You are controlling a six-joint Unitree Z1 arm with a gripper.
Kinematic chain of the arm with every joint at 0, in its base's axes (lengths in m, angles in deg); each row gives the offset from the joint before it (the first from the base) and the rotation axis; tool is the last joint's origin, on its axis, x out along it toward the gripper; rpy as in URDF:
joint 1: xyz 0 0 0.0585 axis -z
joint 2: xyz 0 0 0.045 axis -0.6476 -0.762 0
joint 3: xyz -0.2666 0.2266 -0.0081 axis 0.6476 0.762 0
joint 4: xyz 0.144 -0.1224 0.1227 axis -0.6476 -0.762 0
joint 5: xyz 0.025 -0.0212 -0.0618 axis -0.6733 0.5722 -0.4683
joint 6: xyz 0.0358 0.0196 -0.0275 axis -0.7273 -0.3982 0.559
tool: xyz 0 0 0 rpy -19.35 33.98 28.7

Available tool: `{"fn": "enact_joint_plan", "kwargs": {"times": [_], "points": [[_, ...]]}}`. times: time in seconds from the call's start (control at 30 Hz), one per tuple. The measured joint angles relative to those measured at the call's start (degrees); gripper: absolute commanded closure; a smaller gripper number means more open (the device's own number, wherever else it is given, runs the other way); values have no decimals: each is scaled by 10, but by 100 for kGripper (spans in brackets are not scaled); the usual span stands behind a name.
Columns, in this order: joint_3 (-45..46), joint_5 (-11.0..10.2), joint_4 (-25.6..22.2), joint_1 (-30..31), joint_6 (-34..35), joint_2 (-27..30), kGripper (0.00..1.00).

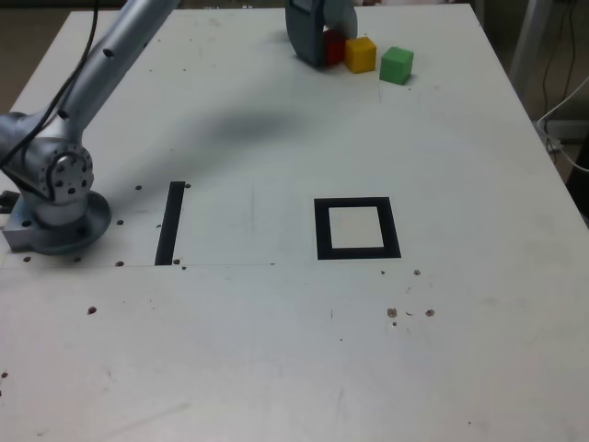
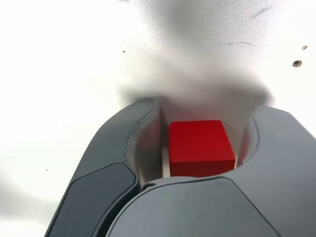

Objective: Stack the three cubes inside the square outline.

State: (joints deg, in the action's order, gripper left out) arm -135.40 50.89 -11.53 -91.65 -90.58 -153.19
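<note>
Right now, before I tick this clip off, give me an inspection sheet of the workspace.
Surface: white table, speckled with small dark marks.
Job's things: red cube between the tool's jaws; yellow cube beside it; green cube slightly apart; square outline holds no cube.
Clutter: straight black tape strip.
Grippers: tool around the red cube at the table's far edge; whether it is clamped, cannot tell.
Cables: black cable along the arm; white cables at the exterior view's right.
Surroundings: floor beyond the table.
</note>
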Motion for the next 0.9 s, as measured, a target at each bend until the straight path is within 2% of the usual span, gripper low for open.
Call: {"fn": "enact_joint_plan", "kwargs": {"times": [0.2,0.4,0.67,0.9], "points": [[7,-6,0,4,-7,11,72],[39,-15,-1,27,-17,55,72],[131,-28,-1,96,-19,136,72],[227,-30,0,159,-15,200,71]]}}
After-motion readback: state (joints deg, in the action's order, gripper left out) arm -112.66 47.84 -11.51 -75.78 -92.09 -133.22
